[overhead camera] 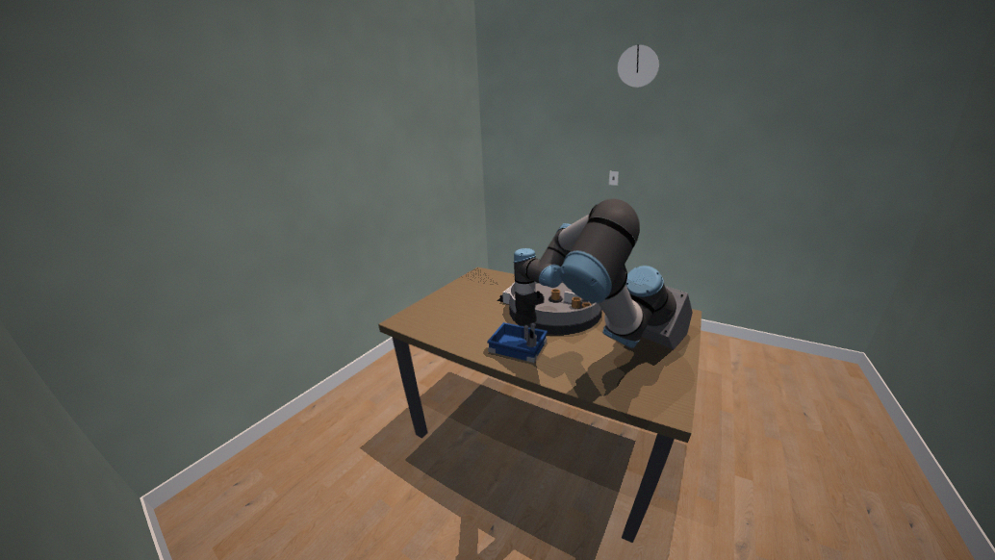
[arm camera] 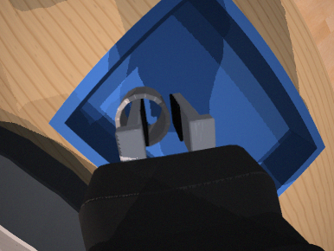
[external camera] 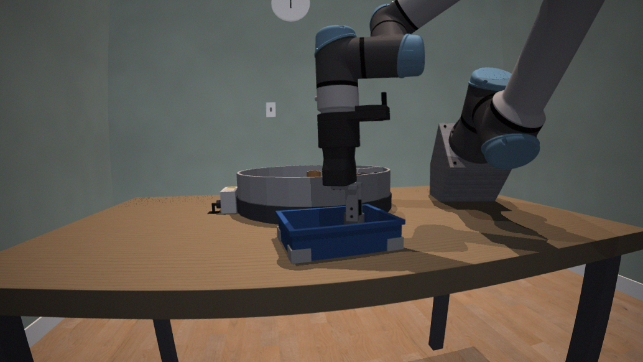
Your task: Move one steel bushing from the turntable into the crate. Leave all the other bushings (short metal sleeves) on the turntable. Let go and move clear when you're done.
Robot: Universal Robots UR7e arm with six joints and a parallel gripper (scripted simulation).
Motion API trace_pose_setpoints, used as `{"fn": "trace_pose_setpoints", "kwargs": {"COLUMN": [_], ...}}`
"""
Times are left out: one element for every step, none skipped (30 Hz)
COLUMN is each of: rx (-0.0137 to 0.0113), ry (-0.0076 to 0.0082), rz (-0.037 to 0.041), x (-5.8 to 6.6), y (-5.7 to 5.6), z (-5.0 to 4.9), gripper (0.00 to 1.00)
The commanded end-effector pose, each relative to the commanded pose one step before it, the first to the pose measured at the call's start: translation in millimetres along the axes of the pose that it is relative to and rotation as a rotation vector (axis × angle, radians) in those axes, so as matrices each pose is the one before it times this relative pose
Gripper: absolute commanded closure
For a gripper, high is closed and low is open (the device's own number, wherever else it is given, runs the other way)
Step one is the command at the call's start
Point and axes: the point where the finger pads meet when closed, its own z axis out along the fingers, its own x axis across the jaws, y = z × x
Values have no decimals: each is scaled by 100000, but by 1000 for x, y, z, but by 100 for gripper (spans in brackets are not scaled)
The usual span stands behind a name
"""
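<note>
My open fingers straddle the steel ring's wall!

My gripper (overhead camera: 530,341) (external camera: 353,217) (arm camera: 158,110) reaches into the blue crate (overhead camera: 514,349) (external camera: 346,243) (arm camera: 298,97), fingers apart, one inside the steel bushing (external camera: 360,217) (arm camera: 163,125); the bushing is in there too, while copper-coloured pieces (overhead camera: 555,295) (external camera: 313,173) sit on the turntable (overhead camera: 565,318) (external camera: 278,191).

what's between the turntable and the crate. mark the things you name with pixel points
Between the turntable (overhead camera: 555,318) (external camera: 274,193) (arm camera: 36,201) and the crate (overhead camera: 511,349) (external camera: 346,244) (arm camera: 82,96) runs a strip of wooden table top (overhead camera: 446,313) (external camera: 180,247) (arm camera: 48,110), partly shadowed and narrowing toward the gripper (overhead camera: 530,343) (external camera: 354,219) (arm camera: 158,110); the wrist view shows it.
</note>
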Motion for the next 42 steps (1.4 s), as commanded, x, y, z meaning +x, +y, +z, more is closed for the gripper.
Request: {"fn": "trace_pose_setpoints", "kwargs": {"rx": [-407, 0, 0, 0, 0, 0, 0, 0, 0, 0, 441, 15, 15, 15, 15, 0, 0, 0, 0, 0, 0, 0, 0, 0, 0, 0, 0, 288, -142, -142, -142, -142, 0, 0, 0, 0, 0, 0, 0, 0, 0, 0], "ry": [90, 0, 0, 0, 0, 0, 0, 0, 0, 0, -40, 0, 0, 0, 0, 0, 0, 0, 0, 0, 0, 0, 0, 0, 0, 0, 0, -1, 20, 20, 20, 20, 0, 0, 0, 0, 0, 0, 0, 0, 0, 0], "rz": [-211, 0, 0, 0, 0, 0, 0, 0, 0, 0, 182, 2, 2, 2, 2, 0, 0, 0, 0, 0, 0, 0, 0, 0, 0, 0, 0, 121, -61, -61, -61, -61, 0, 0, 0, 0, 0, 0, 0, 0, 0, 0], "x": [517, 0, 0, 0, 0, 0, 0, 0, 0, 0, -639, -96, -96, -96, -96, 0, 0, 0, 0, 0, 0, 0, 0, 0, 0, 0, 0, -514, -25, -24, -22, -20, 0, 0, 0, 0, 0, 0, 0, 0, 0, 0], "y": [1354, 0, 0, 0, 0, 0, 0, 0, 0, 0, -1276, 25, 25, 25, 25, 0, 0, 0, 0, 0, 0, 0, 0, 0, 0, 0, 0, -1437, -174, -162, -149, -137, 0, 0, 0, 0, 0, 0, 0, 0, 0, 0], "z": [-5030, 0, 0, 0, 0, 0, 0, 0, 0, 0, 926, -1089, -1089, -1089, -1089, 0, 0, 0, 0, 0, 0, 0, 0, 0, 0, 0, 0, -6740, -8760, -8761, -8761, -8761, 0, 0, 0, 0, 0, 0, 0, 0, 0, 0], "gripper": [53, 53, 53, 53, 53, 53, 53, 53, 53, 53, 53, 53, 53, 53, 53, 53, 53, 53, 53, 53, 53, 53, 53, 53, 53, 53, 53, 53, 53, 53, 53, 53, 53, 53, 53, 53, 53, 53, 53, 53, 53, 53]}}
